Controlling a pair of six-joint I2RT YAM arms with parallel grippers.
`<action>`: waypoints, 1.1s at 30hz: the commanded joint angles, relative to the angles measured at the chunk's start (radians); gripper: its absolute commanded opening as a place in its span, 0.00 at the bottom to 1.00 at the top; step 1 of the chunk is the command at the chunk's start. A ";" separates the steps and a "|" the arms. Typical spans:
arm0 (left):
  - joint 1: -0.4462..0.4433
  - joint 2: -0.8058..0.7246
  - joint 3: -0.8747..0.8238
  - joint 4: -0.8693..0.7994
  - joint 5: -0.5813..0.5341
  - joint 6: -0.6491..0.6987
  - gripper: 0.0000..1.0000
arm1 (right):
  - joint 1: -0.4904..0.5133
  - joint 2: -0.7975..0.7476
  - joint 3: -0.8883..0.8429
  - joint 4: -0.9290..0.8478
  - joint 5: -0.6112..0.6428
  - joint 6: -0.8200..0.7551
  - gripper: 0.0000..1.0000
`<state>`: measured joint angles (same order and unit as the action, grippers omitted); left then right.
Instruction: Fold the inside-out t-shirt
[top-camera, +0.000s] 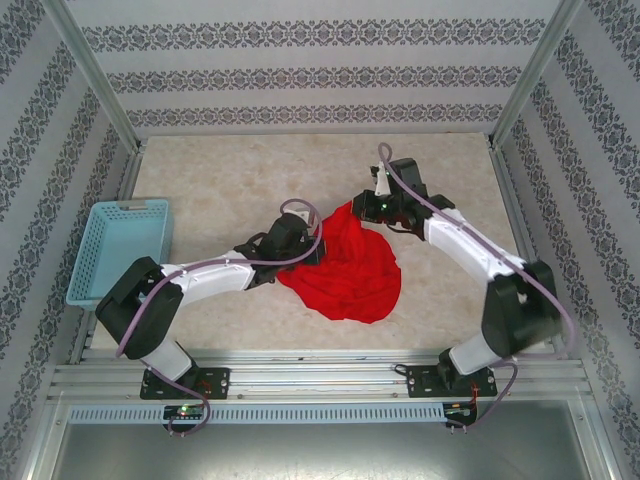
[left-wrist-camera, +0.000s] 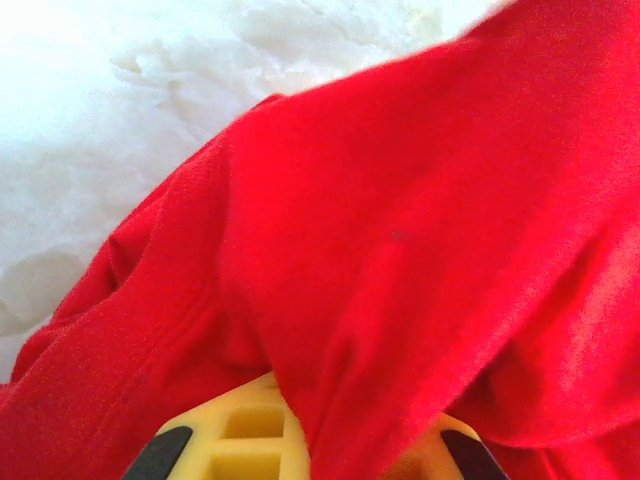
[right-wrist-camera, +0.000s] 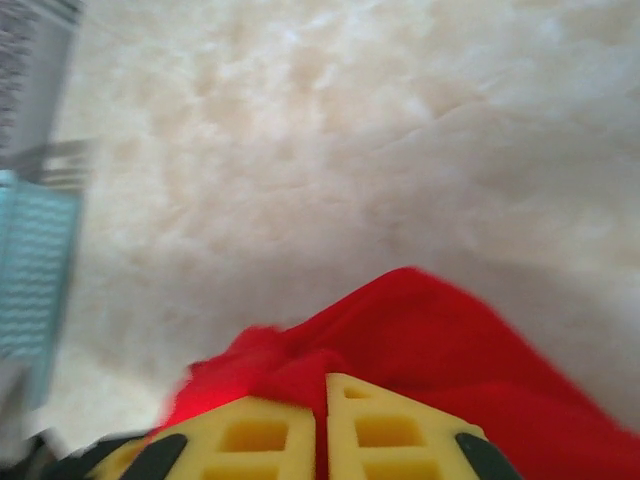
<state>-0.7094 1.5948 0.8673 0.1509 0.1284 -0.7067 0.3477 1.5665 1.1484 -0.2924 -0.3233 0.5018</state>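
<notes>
The inside-out t-shirt (top-camera: 350, 275) is a bright red bunched heap on the beige table, lifted to a peak at its far edge. My left gripper (top-camera: 306, 246) is at the heap's left edge. In the left wrist view red cloth (left-wrist-camera: 400, 200) drapes over the yellow fingers (left-wrist-camera: 235, 435), and a fold runs down between them, with the left gripper (left-wrist-camera: 340, 435) shut on it. My right gripper (top-camera: 374, 206) holds the raised far edge. In the right wrist view its fingers (right-wrist-camera: 250, 435) are nearly together with a thin strip of red t-shirt (right-wrist-camera: 450, 340) pinched in the right gripper (right-wrist-camera: 322, 400).
A light blue mesh basket (top-camera: 118, 250) stands at the table's left edge, also seen as a blurred basket (right-wrist-camera: 35, 270) in the right wrist view. Metal frame posts and patterned walls ring the table (top-camera: 220, 180). Bare tabletop lies behind and to both sides of the shirt.
</notes>
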 joint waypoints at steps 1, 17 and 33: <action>0.004 -0.037 -0.024 0.026 0.009 -0.019 0.00 | -0.036 0.059 0.073 -0.072 0.128 -0.088 0.24; 0.004 -0.050 -0.001 0.010 0.012 -0.032 0.00 | 0.330 -0.238 -0.107 -0.260 0.317 -0.015 0.54; 0.004 -0.082 -0.016 0.003 0.011 -0.041 0.00 | 0.346 -0.010 -0.034 -0.256 0.480 -0.002 0.31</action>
<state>-0.7094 1.5417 0.8547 0.1493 0.1284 -0.7391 0.6899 1.5372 1.0756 -0.5354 0.0978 0.4946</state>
